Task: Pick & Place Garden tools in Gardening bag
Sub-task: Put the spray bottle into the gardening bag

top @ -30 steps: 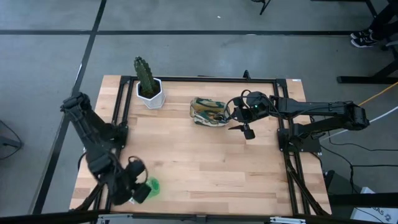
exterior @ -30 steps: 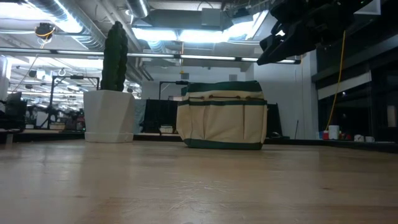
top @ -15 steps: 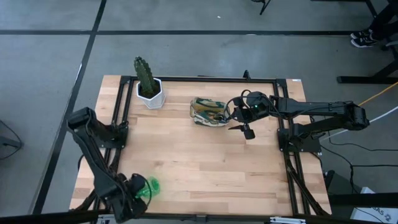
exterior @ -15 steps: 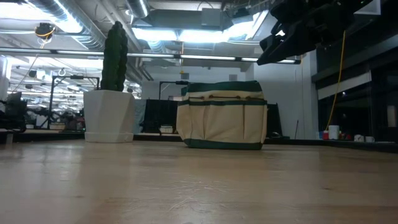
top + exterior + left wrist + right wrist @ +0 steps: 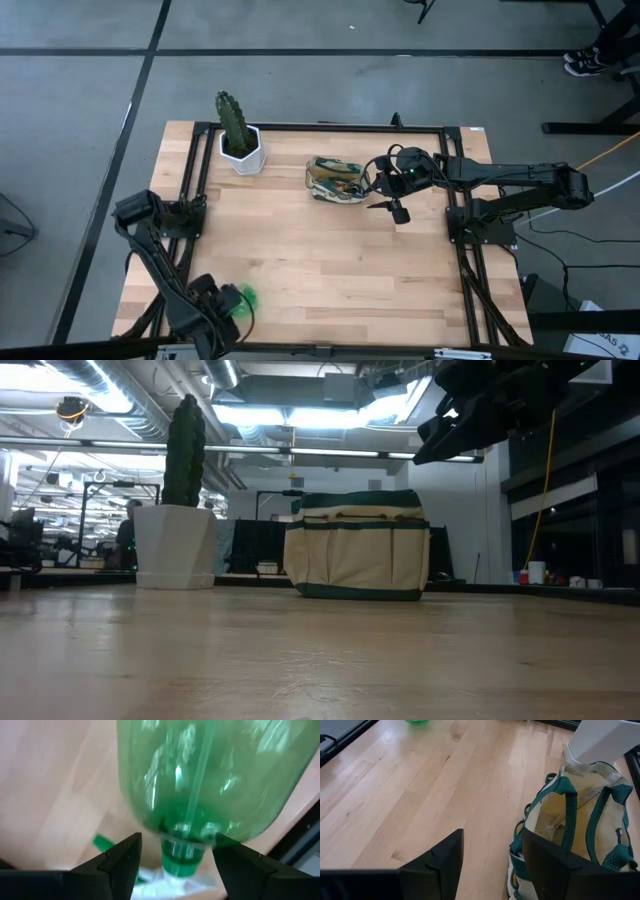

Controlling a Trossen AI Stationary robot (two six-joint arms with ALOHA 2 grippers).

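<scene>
Down at the near left corner of the wooden table [image 5: 330, 270], we have our left gripper [image 5: 222, 318] lowered over the green spray bottle [image 5: 243, 299]. From our left wrist view the bottle [image 5: 210, 785] fills most of the frame, its clear green body lying on the wood, its neck and collar sitting between our two dark fingers [image 5: 117, 857]. The jaws stand spread to either side of that neck, and we cannot tell whether the pads touch it. Our right gripper [image 5: 397, 210] hangs above the table near the far right side, just beside the gardening bag [image 5: 334, 180], with its fingers [image 5: 442, 857] parted and nothing between them. From our right wrist view the bag [image 5: 575, 827] stands upright with its mouth open, green webbing handles arched over a cream lining. In the low view the bag [image 5: 357, 545] rests on the tabletop, cream panels trimmed in dark green, with our right arm dark above it. A green cactus [image 5: 233, 118] in a white hexagonal pot [image 5: 243, 155] stands at the far left, well apart from the bag. We see no trowel, pruners or rake on the table from above.
</scene>
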